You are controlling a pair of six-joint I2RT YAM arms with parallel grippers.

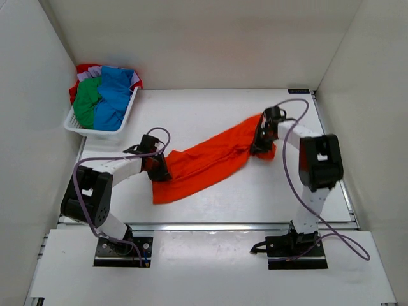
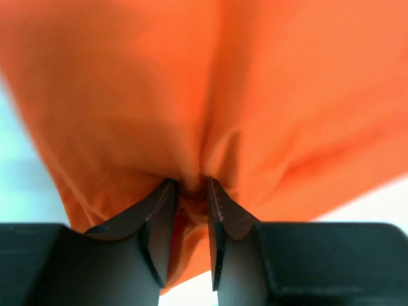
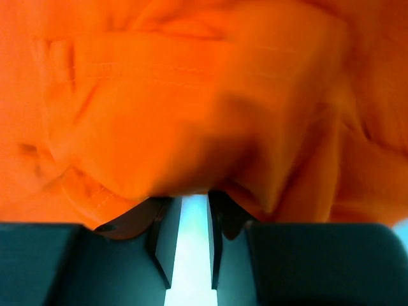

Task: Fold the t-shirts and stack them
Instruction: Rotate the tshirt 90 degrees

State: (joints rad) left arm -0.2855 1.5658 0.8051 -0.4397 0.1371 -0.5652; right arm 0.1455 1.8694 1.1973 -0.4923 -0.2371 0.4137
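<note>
The orange t-shirt (image 1: 210,159) lies stretched diagonally across the table, its ends at my two grippers. My left gripper (image 1: 159,171) is partly open at the shirt's lower left end; in the left wrist view the fingers (image 2: 190,185) are on either side of a fold of orange cloth (image 2: 191,76). My right gripper (image 1: 261,145) is at the shirt's upper right end; in the right wrist view orange cloth (image 3: 191,95) drapes over the nearly closed fingertips (image 3: 189,194). Blue (image 1: 115,95), green (image 1: 86,102) and red (image 1: 84,69) t-shirts lie crumpled in the basket.
A white plastic basket (image 1: 80,129) stands at the table's far left corner against the wall. White walls enclose the table on the left, back and right. The white table (image 1: 210,115) shows around the orange shirt.
</note>
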